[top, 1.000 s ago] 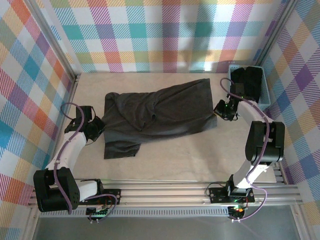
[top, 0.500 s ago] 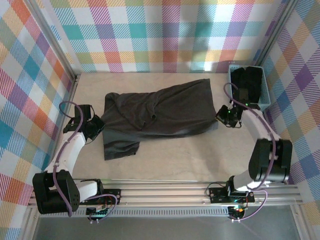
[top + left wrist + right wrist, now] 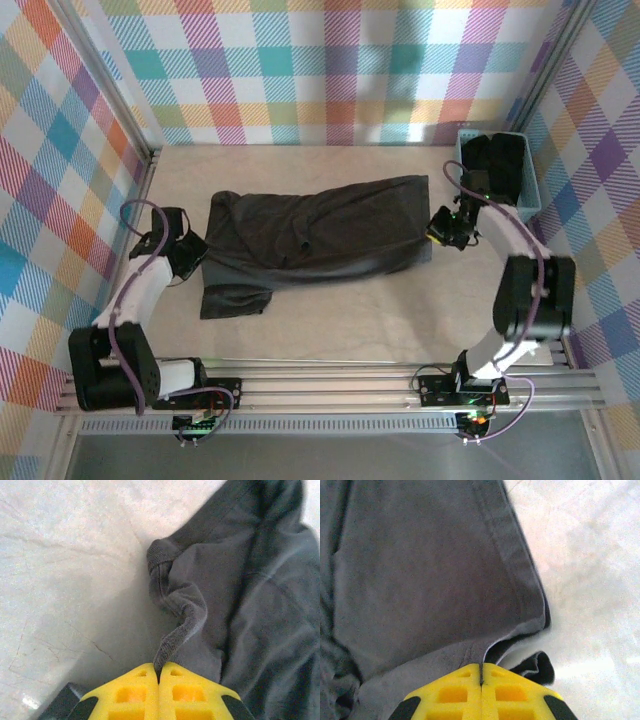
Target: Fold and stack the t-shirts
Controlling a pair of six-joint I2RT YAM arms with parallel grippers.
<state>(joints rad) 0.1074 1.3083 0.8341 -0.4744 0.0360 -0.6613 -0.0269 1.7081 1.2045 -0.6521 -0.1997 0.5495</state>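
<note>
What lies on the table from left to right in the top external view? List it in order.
left end effector, shut on the shirt's edge → dark charcoal cotton t-shirt, spread out → right end effector, shut on the opposite edge → light blue plastic mesh basket

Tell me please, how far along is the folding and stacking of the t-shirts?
Done: no folded stack is visible on the table. In hand: one t-shirt lies stretched out, the left gripper shut on its left end, the right gripper shut on its right end. Left: folding it, then the dark fabric waiting in the blue basket.
</note>
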